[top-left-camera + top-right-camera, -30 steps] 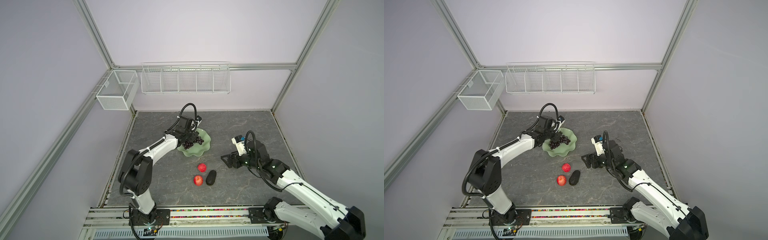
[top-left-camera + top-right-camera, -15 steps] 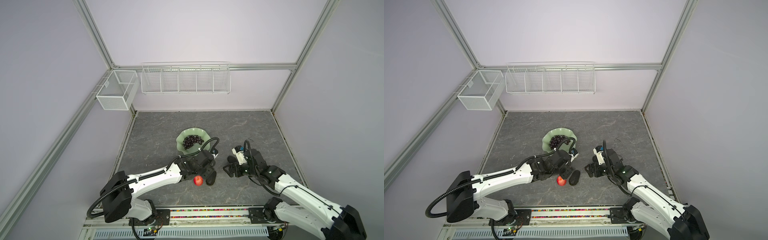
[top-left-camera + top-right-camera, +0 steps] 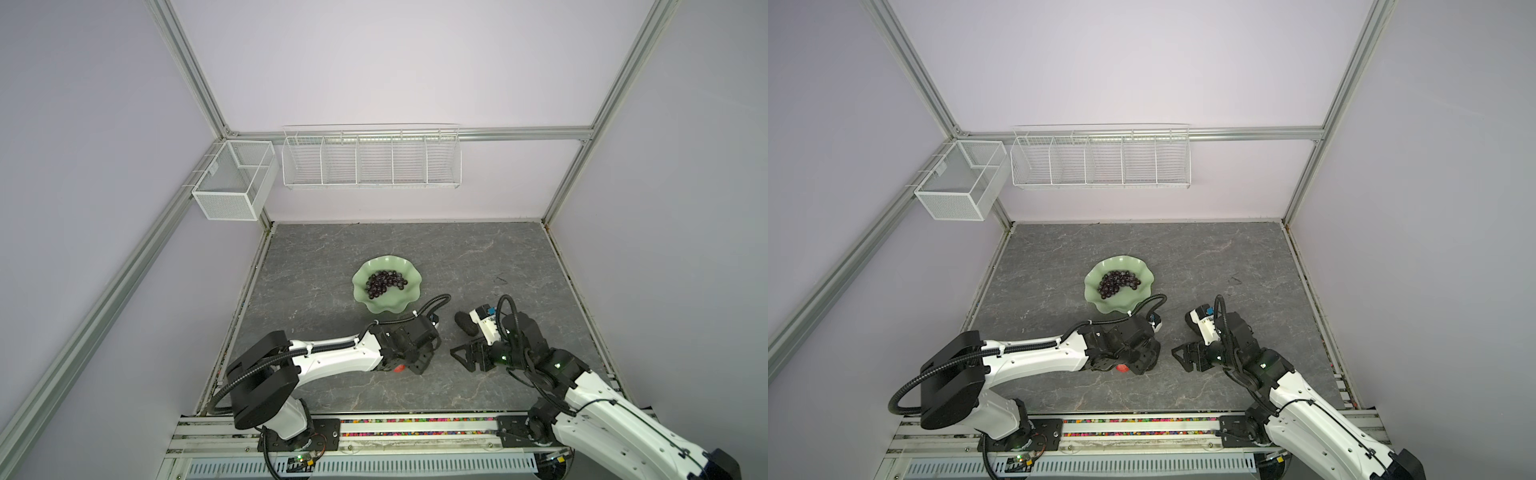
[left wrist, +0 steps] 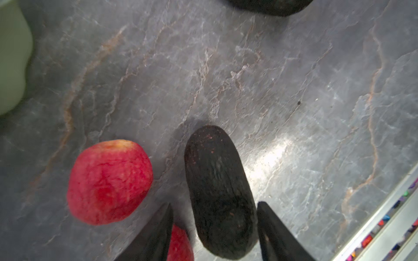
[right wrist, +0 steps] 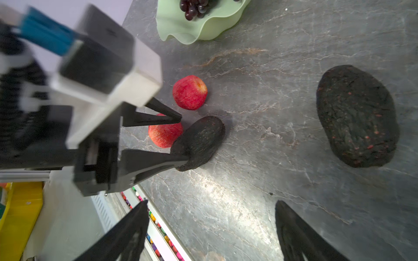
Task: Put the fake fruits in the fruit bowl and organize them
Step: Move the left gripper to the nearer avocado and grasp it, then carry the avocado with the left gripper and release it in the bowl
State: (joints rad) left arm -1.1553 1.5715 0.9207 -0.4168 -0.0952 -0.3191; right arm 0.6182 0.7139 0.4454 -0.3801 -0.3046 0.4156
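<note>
White arms (image 3: 332, 359), black joints (image 3: 266, 374), ribbed cables (image 3: 432, 301).

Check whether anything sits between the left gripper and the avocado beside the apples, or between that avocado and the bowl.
Nothing blocks the grasp: the left gripper straddles the avocado. An apple lies roughly between avocado and bowl; a lifted carry should clear it. The other apple sits just outside one finger.

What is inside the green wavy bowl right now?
Only the bunch of grapes lies in the fruit bowl, and bare green shows all around it. The patch of bowl floor under the grapes is covered, so anything beneath them cannot be seen.
</note>
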